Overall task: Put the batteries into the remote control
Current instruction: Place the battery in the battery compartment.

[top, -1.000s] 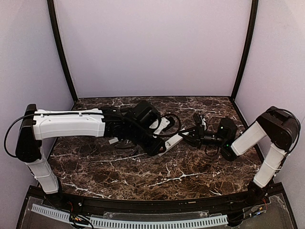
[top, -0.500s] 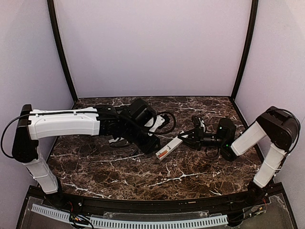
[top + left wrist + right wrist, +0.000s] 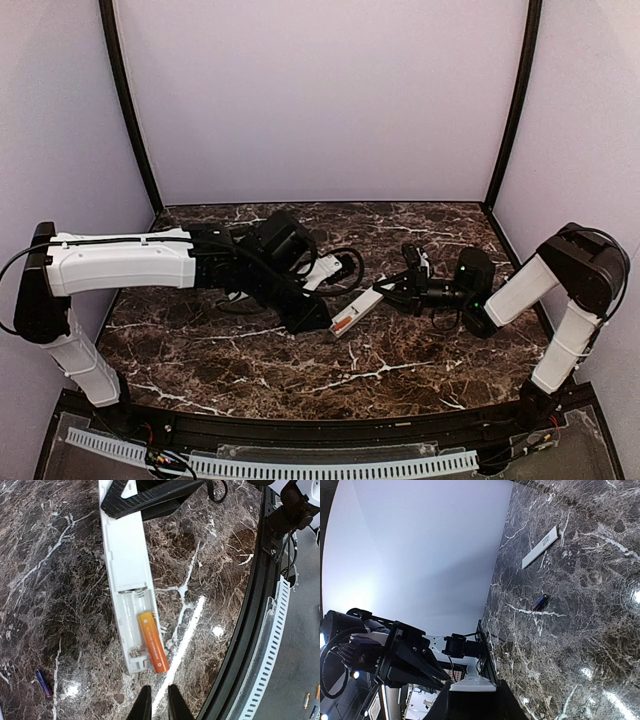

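the remote control (image 3: 362,303) is held slantwise in the air over the middle of the dark marbled worktop (image 3: 400,360), back side up with its battery bay uncovered. the right gripper (image 3: 393,291) is clenched on the remote's far end. in the left wrist view its black fingers (image 3: 150,497) cross the white body (image 3: 125,555) near the top of the picture, and in the right wrist view the remote's end sits between them.

an orange battery (image 3: 152,642) lies in the bay, in the slot on the side toward the worktop's near rail. it sits a little askew, its lower end jutting past the remote's edge. the slot beside it shows a metal contact. from above, the same battery is a small orange spot (image 3: 343,322) at the remote's near end.

the left gripper (image 3: 159,705) hovers just short of that end, apart from both the remote and the battery. its fingertips are drawn close, with only a narrow slit between them, and they grasp nothing. from above, it (image 3: 312,318) sits just left of the remote's near end.

a dark blue battery (image 3: 42,682) lies loose on the worktop, well apart from the remote. in the right wrist view (image 3: 540,601) it lies near a flat white cover strip (image 3: 540,546), not touching it.
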Available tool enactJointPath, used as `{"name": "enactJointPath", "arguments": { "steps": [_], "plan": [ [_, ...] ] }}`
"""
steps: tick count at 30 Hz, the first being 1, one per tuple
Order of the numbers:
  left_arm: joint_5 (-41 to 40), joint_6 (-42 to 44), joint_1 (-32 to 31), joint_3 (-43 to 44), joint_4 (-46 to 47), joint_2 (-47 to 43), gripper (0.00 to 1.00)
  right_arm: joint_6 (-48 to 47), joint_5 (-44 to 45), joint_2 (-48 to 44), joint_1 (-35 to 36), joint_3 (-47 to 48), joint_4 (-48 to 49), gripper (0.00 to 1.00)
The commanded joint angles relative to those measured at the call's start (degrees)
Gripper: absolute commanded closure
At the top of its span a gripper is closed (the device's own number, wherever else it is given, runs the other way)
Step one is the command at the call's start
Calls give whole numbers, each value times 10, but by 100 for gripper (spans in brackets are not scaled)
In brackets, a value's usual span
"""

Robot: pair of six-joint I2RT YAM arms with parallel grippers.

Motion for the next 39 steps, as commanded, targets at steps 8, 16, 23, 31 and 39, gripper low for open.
{"name": "enactJointPath", "arguments": {
  "steps": [8, 16, 23, 31, 39],
  "plan": [
    [32, 24, -1, 2, -17, 8, 92, 5, -13, 7, -3, 5, 34, 100],
    [37, 26, -2, 10, -13, 21, 95, 8, -16, 5, -3, 6, 38, 100],
    [34, 21, -1, 19, -5, 33, 95, 12, -16, 5, -2, 5, 46, 100],
    [28, 20, -2, 26, -4, 41, 96, 13, -18, 5, -2, 3, 50, 100],
    [19, 19, -1, 42, -14, 55, 96, 12, -25, 4, 0, 4, 51, 100]
  ]
}}
